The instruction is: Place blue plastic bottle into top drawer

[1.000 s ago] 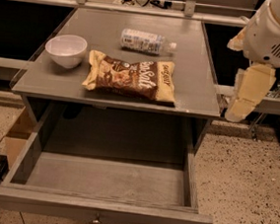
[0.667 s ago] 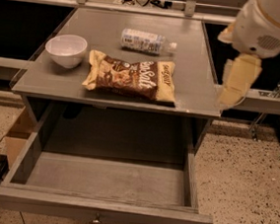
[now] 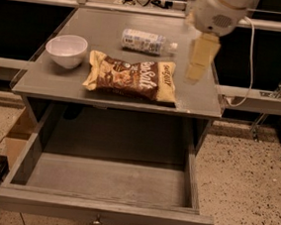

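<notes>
Camera view: blue plastic bottle [image 3: 146, 41] lies on its side on the grey counter [image 3: 104, 21], toward the back. Clear body, pale blue-and-white label, white cap pointing to 3 o'clock. Chip bag [image 3: 131, 78] sits just beside it at 6 o'clock, white bowl [image 3: 67, 50] at its 8 o'clock. Gripper [image 3: 192, 78] hangs over the counter's right edge at the bottle's 4 o'clock, apart from it. Can't tell the state of the jaws. Top drawer [image 3: 96, 211] is pulled open below, at 6 o'clock, knob [image 3: 96, 222] at front centre.
</notes>
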Controlling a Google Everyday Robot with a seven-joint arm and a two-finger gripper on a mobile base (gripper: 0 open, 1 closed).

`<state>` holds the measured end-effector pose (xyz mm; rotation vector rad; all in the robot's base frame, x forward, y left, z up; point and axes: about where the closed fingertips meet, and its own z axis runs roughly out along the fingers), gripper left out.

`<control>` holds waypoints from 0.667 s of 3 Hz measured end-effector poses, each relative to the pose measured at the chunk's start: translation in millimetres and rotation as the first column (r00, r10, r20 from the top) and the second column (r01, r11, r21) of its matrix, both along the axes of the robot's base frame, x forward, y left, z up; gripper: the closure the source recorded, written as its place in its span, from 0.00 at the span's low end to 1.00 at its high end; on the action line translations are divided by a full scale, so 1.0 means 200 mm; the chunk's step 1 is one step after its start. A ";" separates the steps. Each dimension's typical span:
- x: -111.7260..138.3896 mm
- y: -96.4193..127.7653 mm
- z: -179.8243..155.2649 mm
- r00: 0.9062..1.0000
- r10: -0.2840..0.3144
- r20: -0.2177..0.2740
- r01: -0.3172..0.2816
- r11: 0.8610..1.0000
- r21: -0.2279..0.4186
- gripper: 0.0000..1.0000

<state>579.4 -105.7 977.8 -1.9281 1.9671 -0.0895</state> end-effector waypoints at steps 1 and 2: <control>0.01 0.03 0.01 1.000 0.007 0.009 -0.007 1.000 0.007 0.00; 0.01 0.02 0.01 1.000 0.005 0.009 -0.005 1.000 0.007 0.00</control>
